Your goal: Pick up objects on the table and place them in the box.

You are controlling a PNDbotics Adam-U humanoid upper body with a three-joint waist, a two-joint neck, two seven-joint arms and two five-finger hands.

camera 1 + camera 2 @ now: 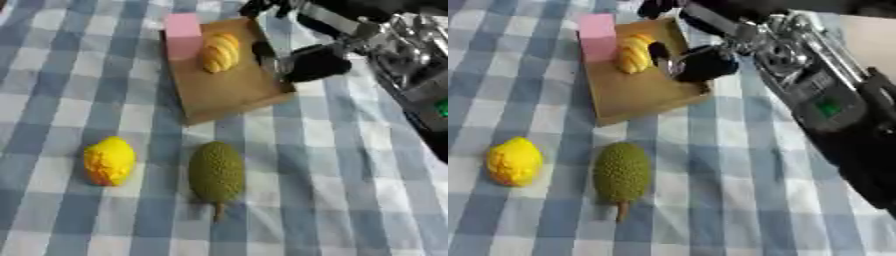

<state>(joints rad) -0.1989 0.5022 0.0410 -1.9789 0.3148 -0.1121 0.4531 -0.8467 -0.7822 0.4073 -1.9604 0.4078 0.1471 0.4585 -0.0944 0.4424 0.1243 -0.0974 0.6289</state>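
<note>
A shallow brown box (229,90) lies at the back of the checked table. Inside it, a pink block (183,35) stands in the far left corner and a yellow ridged bun-like piece (220,51) lies beside it. My right hand (312,63) hangs over the box's right rim, fingers relaxed and open, one finger (263,53) just right of the yellow piece and nothing held. On the cloth in front lie a lumpy yellow fruit (109,161) and a green spiky fruit (216,172) with a short stem toward me. My left hand does not show.
My right forearm (824,105) runs from the right edge up to the box, above the right side of the table. Blue-and-white checked cloth (332,190) covers the whole surface.
</note>
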